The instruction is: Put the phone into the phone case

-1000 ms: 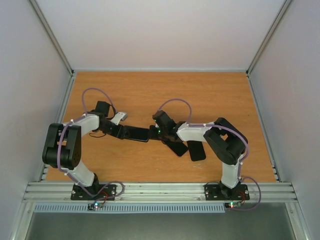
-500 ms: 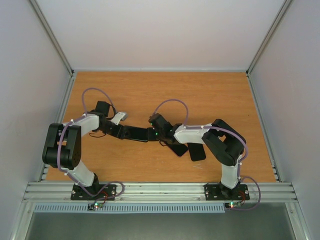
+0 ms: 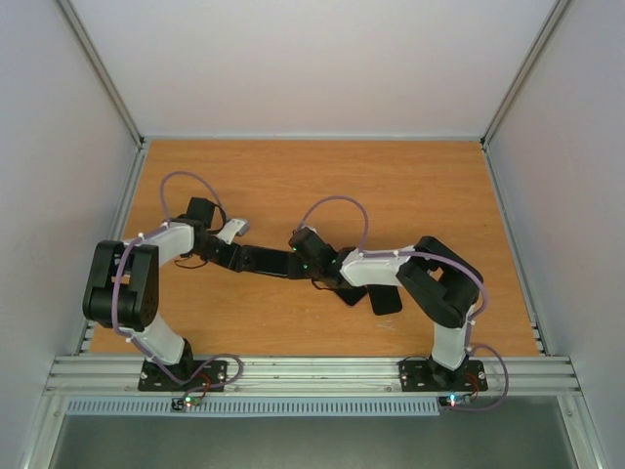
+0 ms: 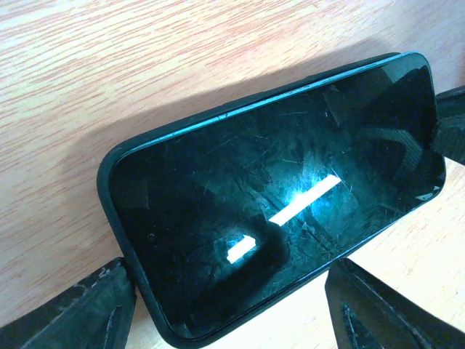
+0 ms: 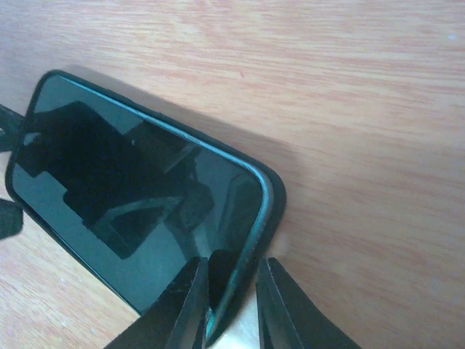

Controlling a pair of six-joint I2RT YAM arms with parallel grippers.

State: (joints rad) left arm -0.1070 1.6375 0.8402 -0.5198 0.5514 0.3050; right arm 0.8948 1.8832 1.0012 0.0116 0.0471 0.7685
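Phone (image 4: 283,211), one glossy scratched black slab, is seen inside one matte round-cornered phone case (image 4: 107,182) on wood-grain table (image 4: 145,58), ends straddled by left gripper (image 4: 229,269) and right gripper (image 5: 231,269), though clamping cannot be told.

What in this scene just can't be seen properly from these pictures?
- Top view: phone tiny, ends covered by left gripper and right gripper.
- Left wrist view: left fingers cut off by the bottom edge.
- Right wrist view: right fingers themselves hide whether they pinch the phone's rim.

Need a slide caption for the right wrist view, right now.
Right gripper straddling the rim at one corner of the phone, which lies screen-up on the wooden table.
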